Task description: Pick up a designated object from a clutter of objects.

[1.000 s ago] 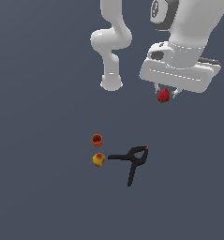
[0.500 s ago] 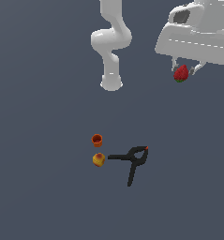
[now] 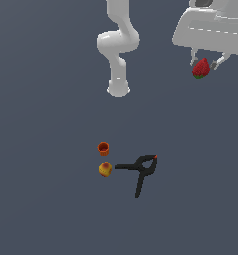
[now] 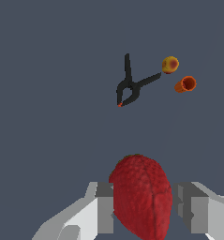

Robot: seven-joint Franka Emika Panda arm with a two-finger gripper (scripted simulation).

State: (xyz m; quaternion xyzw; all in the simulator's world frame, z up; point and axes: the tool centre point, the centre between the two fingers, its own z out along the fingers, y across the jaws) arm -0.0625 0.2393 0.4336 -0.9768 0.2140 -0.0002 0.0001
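The gripper point(image 3: 204, 67), at the upper right of the exterior frame, is clamped on the strawberry point(image 3: 201, 68), which hangs between its fingers well above the cup point(image 3: 103, 148), fruit point(image 3: 105, 170) and clamp point(image 3: 142, 172) at lower centre.

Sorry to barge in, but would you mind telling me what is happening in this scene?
The gripper is shut on the strawberry and holds it high above the floor. The orange cup, the yellow-red fruit and the black clamp lie together on the floor, well apart from it.
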